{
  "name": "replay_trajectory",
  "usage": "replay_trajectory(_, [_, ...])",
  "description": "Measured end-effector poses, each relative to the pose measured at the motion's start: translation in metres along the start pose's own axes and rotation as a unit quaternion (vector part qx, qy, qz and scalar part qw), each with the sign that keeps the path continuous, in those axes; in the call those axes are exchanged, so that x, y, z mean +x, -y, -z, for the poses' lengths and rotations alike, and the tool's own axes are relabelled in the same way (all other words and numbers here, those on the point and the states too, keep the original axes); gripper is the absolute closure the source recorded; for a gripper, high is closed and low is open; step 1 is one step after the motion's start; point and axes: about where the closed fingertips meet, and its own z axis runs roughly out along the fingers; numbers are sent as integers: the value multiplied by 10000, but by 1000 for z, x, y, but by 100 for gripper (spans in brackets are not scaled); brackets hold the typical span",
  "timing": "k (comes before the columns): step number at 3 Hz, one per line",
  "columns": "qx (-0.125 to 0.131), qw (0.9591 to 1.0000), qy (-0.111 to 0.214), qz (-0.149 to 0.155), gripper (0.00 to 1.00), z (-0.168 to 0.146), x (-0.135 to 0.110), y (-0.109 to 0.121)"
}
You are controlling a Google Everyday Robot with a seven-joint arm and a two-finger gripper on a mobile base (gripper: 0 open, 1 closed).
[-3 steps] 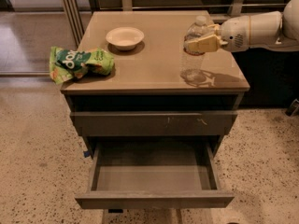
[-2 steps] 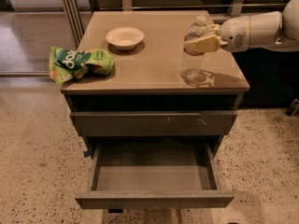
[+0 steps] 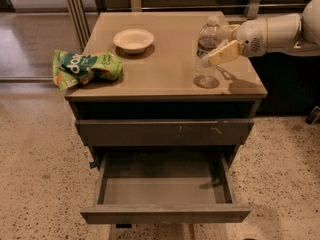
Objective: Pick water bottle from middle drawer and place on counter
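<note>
My gripper (image 3: 220,52): out over the right side of the counter (image 3: 165,64), arm reaching in from the right. It sits around the water bottle (image 3: 204,43) at mid-body; it is open and has let go.

Bottle upright, base looks to be down on the counter near the right front corner. Well apart from the white bowl (image 3: 133,39) toward the back and the green snack bag (image 3: 85,68) on the left edge.

Middle drawer (image 3: 165,190) below stands pulled out, nothing showing inside. The drawer front (image 3: 165,132) above it is closed, with pale scratches.

Handling, my judgement: thin clear plastic, light, walls likely give under a hard squeeze, smooth and a bit slippery. Tall and narrow, so it tips easily. Best hold is at the labelled waist, gentle pressure, any release straight back without brushing it
</note>
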Motion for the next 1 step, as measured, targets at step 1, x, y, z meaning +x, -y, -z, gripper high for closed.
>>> replay_trajectory(1, [0,10000,0,0,0,0,0,0])
